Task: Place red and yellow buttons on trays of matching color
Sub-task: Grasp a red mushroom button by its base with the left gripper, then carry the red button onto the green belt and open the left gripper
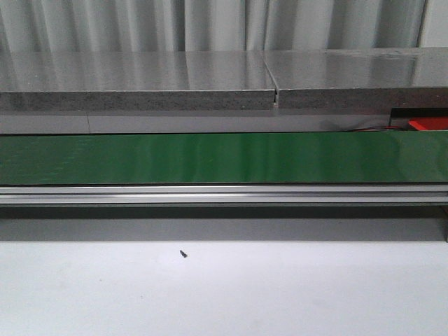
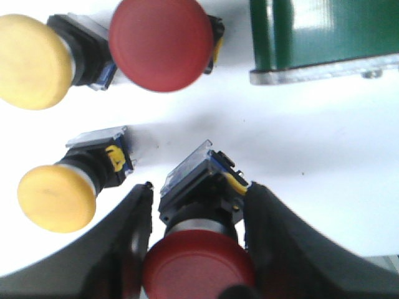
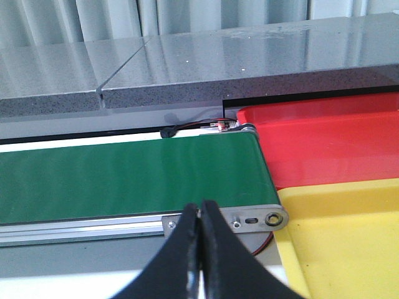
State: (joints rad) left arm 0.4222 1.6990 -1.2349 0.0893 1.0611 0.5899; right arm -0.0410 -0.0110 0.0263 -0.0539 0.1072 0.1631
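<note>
White tabletop [image 2: 312, 156] underneath, seen from the left wrist camera. Nearest: left gripper [image 2: 196, 243] around a red button [image 2: 198, 265], black fingers [image 2: 124, 243] flanking its body; cannot tell if clamped. Long axis running from the red cap close to the camera out to the clear-and-black contact block pointing away toward the belt. Just beside: a yellow button [image 2: 57, 198], toppled. Farther out: a second yellow button [image 2: 31, 61] and another red button [image 2: 161, 43], then the corner of the green conveyor belt [image 2: 318, 31].

Step in hand, by judgement: the pick of the first red button. Next calls for a carry across, then a drop onto the belt.

Over at the right wrist camera: right gripper [image 3: 200, 249] pinched together, holding nothing, hanging near the belt's end; beyond it the yellow tray [image 3: 349, 237], then the red tray [image 3: 330, 143].
</note>
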